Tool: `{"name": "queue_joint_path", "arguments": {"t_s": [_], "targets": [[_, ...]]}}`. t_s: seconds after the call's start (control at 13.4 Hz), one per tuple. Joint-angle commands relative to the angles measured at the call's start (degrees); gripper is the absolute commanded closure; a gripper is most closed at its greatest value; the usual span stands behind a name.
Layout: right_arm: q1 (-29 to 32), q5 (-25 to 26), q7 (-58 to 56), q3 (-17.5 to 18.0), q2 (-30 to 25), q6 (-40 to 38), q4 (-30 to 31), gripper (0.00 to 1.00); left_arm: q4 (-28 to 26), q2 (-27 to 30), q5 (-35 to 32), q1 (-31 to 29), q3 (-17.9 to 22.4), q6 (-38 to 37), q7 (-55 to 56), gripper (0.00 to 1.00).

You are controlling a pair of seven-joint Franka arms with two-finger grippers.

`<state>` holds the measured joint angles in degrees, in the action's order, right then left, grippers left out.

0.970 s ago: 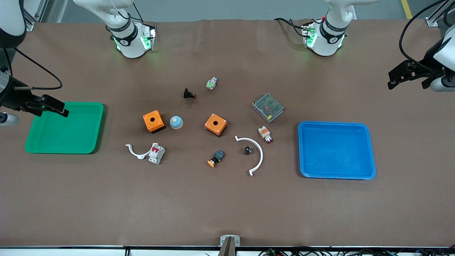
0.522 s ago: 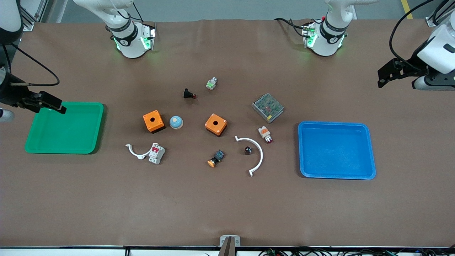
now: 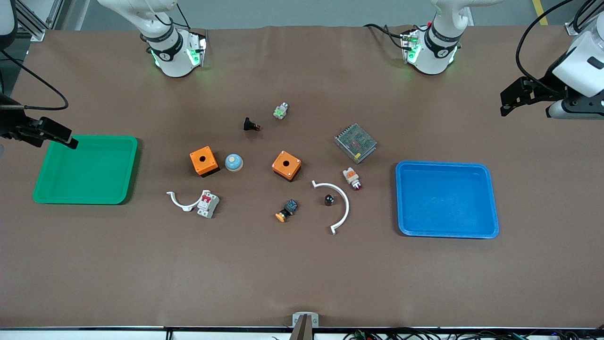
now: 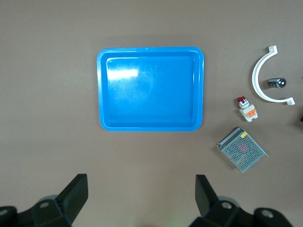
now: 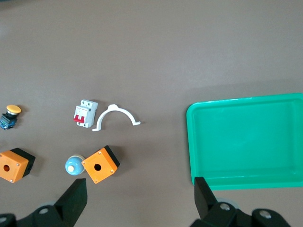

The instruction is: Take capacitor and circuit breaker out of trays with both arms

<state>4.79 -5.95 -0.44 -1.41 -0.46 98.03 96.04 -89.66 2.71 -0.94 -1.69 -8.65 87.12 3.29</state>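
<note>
The capacitor [image 3: 329, 200], a tiny black cylinder, lies inside the curve of a white arc [image 3: 340, 208]; it also shows in the left wrist view [image 4: 277, 82]. The breaker [image 3: 208, 204], a white block with red levers, lies against a small white clip [image 3: 181, 202]; it also shows in the right wrist view [image 5: 84, 113]. My left gripper [image 3: 509, 101] hangs open and empty over bare table at the left arm's end [image 4: 141, 189]. My right gripper [image 3: 66, 138] hangs open and empty over the green tray's edge [image 5: 139, 189].
A blue tray [image 3: 401, 198] sits toward the left arm's end, a green tray [image 3: 132, 170] toward the right arm's end. Between them lie two orange boxes [image 3: 204, 160] [image 3: 286, 165], a blue dome [image 3: 233, 162], a metal mesh box [image 3: 355, 142], an orange-white indicator [image 3: 351, 178] and an orange-capped switch [image 3: 287, 210].
My right gripper has drawn back from over the green tray toward the table's end. My left gripper has shifted a little toward the table's middle. Nothing on the table has moved.
</note>
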Motion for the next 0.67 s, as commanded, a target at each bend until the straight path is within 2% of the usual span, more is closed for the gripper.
{"name": "queue_joint_path", "arguments": {"t_s": [0.0,0.52,0.6], "targets": [[1.10,-0.90,-0.09,0.80,-0.50,-3.53,-5.23,0.00,1.77,-0.60,-0.38,-0.24,-0.23,-0.90,-0.39,0.00],[1.01,-0.73,0.96,0.80,-0.59,-7.33,-6.47,0.00,2.21,-0.60,-0.29,-0.33,-0.23,-0.90,-0.65,0.00],[1.10,-0.73,4.45,0.80,-0.59,-6.98,-7.17,0.01,2.21,-0.60,-0.29,-0.33,-0.23,-0.90,-0.74,0.00]]}}
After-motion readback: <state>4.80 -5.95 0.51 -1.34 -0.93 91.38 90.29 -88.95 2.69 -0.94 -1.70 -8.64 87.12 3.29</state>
